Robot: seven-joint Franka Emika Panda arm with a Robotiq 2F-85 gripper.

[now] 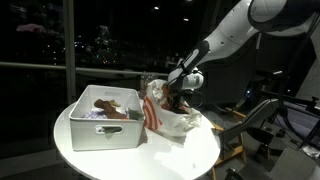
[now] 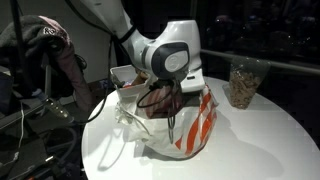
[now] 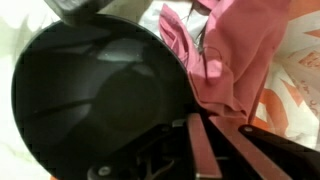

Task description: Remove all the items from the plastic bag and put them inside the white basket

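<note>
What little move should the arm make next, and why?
Probably a short lift straight up. The gripper sits at the mouth of the plastic bag with pink cloth right by it, though I cannot tell if it grips. The white basket stands beside the bag.

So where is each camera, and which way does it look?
Exterior view: beside the round table, facing the white basket and plastic bag; the arm comes from the upper right.
Exterior view: close at the bag, basket behind it; the gripper fills the middle.
Wrist view: on the wrist, facing pink cloth and the bag; fingers show at the bottom.
Shared: both exterior views show table, basket, bag.
</note>
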